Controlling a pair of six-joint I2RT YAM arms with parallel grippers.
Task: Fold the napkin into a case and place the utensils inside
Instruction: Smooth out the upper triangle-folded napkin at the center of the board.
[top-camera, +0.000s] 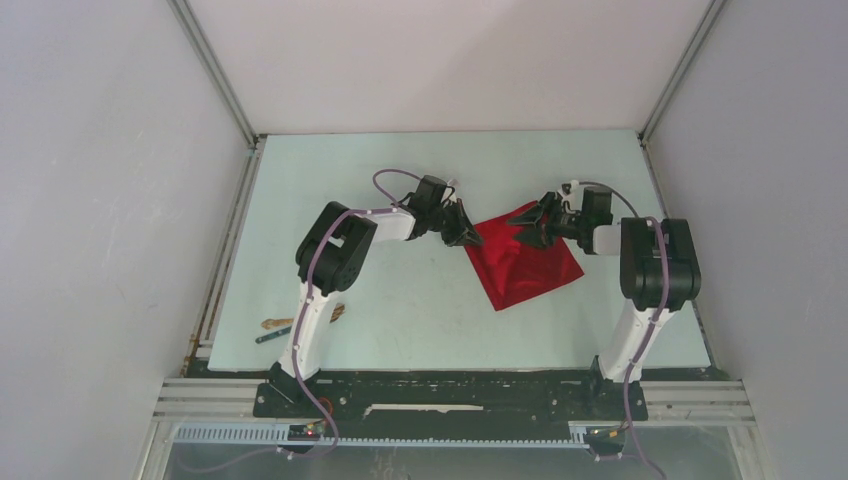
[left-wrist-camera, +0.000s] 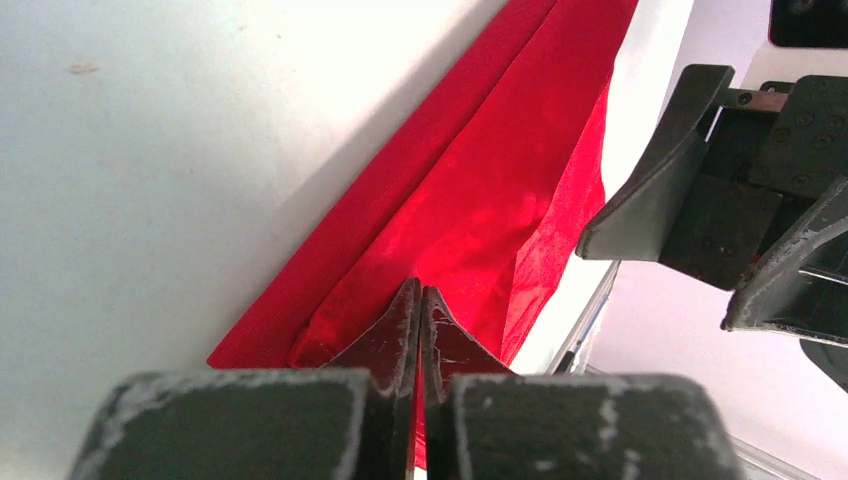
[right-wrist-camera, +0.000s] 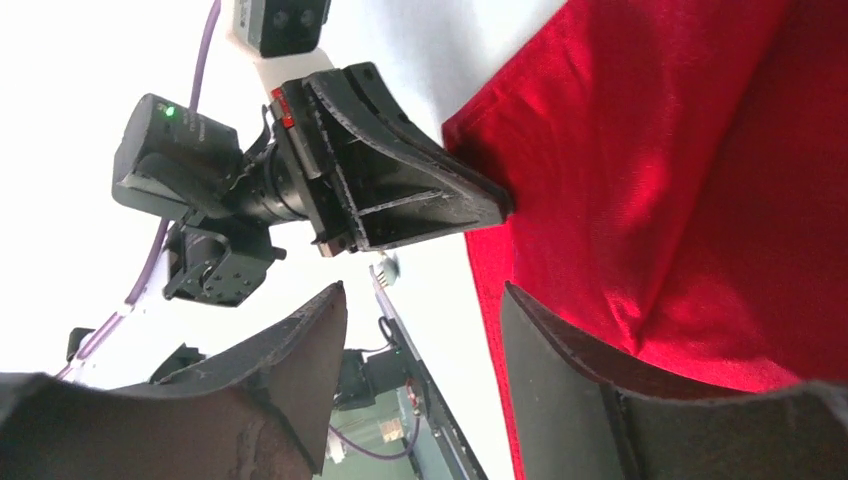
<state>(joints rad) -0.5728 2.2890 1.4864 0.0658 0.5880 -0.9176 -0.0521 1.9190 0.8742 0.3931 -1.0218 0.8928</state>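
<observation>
Fork (top-camera: 277, 323) of pale wood at 8 o'clock on the table (top-camera: 400, 160), by the left arm's base and partly hidden behind that arm. Teal stick (top-camera: 272, 338) just beside it on its 6 o'clock side. Both well apart from the red cloth.

Left gripper (top-camera: 462, 230) stretched toward 3 o'clock, jaws pressed together with no gap, pinched on the 9 o'clock corner of the napkin (top-camera: 522, 262). From its own wrist camera, a sliver of red cloth caught between the closed fingertips (left-wrist-camera: 405, 300).

Napkin just to the 3 o'clock side of the table's middle, turned like a diamond, flat but rumpled, with a narrow folded band along its 8 o'clock edge.

Right gripper (top-camera: 528, 226) reaching toward 9 o'clock, over the napkin's 12 o'clock corner, jaws spread wide, nothing held between them. Its fingertips (right-wrist-camera: 520, 310) hang above the cloth, not touching it. Both grippers near each other, tips apart.
</observation>
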